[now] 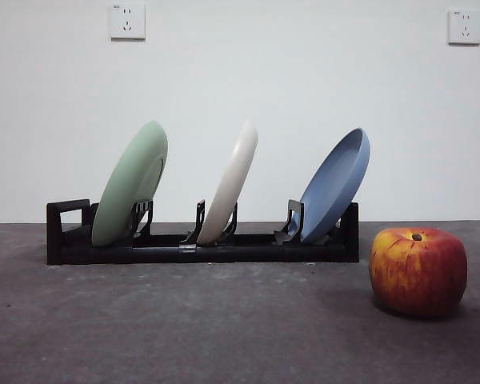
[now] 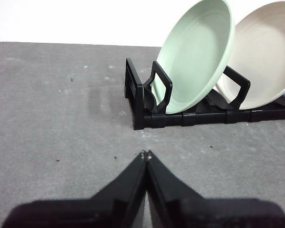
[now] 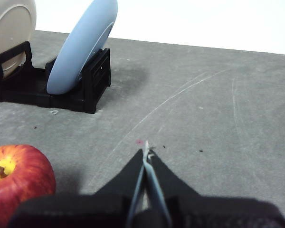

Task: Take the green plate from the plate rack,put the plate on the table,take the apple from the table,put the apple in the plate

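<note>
Left gripper (image 2: 145,154): fingers pressed together, holding nothing, hanging over bare surface (image 2: 61,118) short of the plate rack (image 2: 137,107) at its handle end. Right gripper (image 3: 146,149): fingers likewise closed and empty, apple (image 3: 19,178) just beside it. Green plate (image 2: 194,57) leans in the end slot, propped by a divider, nearest the left arm, so probably that arm's pick. Cream plate (image 2: 266,57) crowds one side; open surface lies off the handle end and in front of the rack for setting down
</note>
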You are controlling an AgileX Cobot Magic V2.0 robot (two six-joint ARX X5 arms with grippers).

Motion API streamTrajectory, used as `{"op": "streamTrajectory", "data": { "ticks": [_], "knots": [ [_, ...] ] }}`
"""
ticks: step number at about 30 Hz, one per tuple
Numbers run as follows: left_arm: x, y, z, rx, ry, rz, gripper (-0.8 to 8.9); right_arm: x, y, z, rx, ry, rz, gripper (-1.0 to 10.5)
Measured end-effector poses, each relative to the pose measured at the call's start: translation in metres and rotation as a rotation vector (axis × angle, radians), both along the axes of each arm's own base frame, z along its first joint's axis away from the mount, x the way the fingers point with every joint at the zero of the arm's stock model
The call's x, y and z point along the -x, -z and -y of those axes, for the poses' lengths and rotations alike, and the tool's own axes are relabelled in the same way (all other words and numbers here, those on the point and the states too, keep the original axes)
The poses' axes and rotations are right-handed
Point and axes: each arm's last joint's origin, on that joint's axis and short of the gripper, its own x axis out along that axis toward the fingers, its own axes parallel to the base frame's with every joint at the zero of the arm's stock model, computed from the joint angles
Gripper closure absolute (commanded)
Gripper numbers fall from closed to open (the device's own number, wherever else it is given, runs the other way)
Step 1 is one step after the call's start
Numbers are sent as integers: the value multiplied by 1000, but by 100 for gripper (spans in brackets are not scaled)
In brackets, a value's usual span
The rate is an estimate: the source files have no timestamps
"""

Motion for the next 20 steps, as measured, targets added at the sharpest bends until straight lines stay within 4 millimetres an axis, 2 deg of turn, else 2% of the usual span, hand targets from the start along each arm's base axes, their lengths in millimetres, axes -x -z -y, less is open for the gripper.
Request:
{"op": "streamTrajectory", "data": {
  "ticks": [8,15,17,20],
  "knots": [
    [0,-3,0,12,-2,28,816,0,0,0,-173,19,-23,963],
    [0,-3,0,160,-20,10,817,0,-2,0,-442,62,-40,963],
    [0,-6,0,220,-20,6,818,0,-7,-1,-496,45,-17,963],
    [3,-20,2,298,28,24,819,3,-28,-1,-540,6,32,963]
  ]
}}
